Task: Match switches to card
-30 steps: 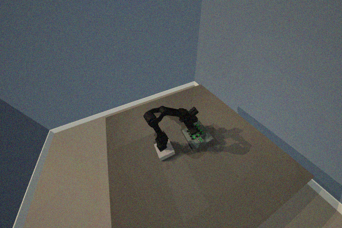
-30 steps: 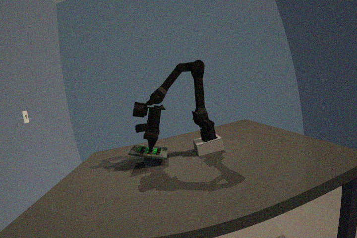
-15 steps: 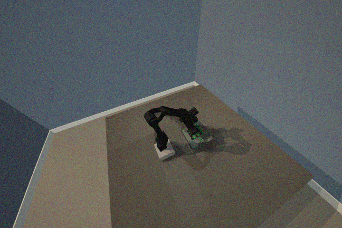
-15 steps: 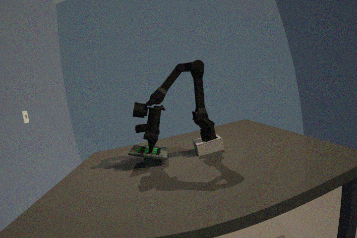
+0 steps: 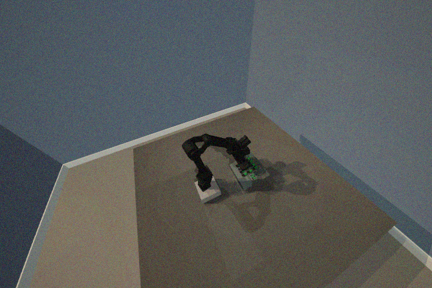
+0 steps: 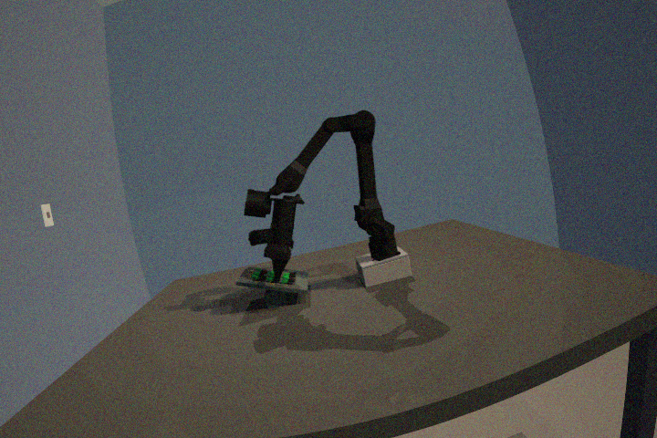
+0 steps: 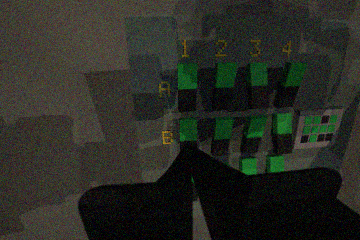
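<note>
The switch panel (image 5: 245, 185) (image 6: 302, 282) (image 7: 213, 114) has rows A and B in the wrist view, each switch with a green far half and a dark near half. Of the row nearest the arm, two green halves (image 7: 248, 166) (image 7: 275, 163) show; the rest is mostly hidden by the fingers. Which halves are raised is hard to tell. My gripper (image 5: 245, 170) (image 6: 277, 279) (image 7: 188, 151) is shut and empty, its tip at the dark near half of switch B1 (image 7: 188, 129). The card (image 7: 319, 129) reads green, green, dark, green; then all green; then dark, green, dark, dark.
The arm's pale base block (image 5: 209, 194) (image 6: 386, 271) stands on the brown table (image 5: 189, 244) (image 6: 184, 381), on the near side of the panel. Walls rise behind the table. Shadows of the arm fall across the panel and the table.
</note>
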Controlling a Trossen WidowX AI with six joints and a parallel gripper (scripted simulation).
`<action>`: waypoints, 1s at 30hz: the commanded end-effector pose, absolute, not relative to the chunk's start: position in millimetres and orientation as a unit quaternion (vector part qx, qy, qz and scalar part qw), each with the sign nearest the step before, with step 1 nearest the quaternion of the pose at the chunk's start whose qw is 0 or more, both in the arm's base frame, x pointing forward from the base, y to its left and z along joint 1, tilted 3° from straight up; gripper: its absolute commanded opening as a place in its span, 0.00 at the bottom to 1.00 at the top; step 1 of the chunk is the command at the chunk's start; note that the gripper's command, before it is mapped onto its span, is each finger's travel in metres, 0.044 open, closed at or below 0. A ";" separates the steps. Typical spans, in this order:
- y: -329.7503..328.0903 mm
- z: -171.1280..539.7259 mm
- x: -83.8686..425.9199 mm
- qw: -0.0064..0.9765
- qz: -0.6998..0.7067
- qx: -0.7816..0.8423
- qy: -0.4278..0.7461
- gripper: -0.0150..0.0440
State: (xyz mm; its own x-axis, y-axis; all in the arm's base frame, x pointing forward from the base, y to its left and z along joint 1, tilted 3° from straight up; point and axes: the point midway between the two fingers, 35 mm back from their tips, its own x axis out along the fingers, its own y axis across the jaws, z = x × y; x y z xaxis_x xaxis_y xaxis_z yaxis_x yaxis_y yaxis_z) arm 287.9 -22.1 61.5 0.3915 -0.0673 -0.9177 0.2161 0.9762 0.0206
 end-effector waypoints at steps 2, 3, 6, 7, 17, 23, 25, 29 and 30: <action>-22.4 61.1 288.6 0.832 -0.085 0.067 0.544 0.25; -22.4 60.9 288.6 0.832 -0.085 0.067 0.544 0.25; -20.8 83.3 282.2 0.829 -0.085 0.068 0.549 0.25; -19.9 99.2 276.3 0.827 -0.085 0.068 0.551 0.25; -44.2 120.7 262.8 0.823 -0.085 0.067 0.558 0.25; -97.8 120.1 248.4 0.824 -0.087 0.065 0.556 0.25; -99.4 120.1 247.8 0.824 -0.087 0.065 0.556 0.25; -101.6 89.8 259.1 0.831 -0.088 0.064 0.546 0.25; -101.7 87.2 259.8 0.831 -0.088 0.064 0.545 0.25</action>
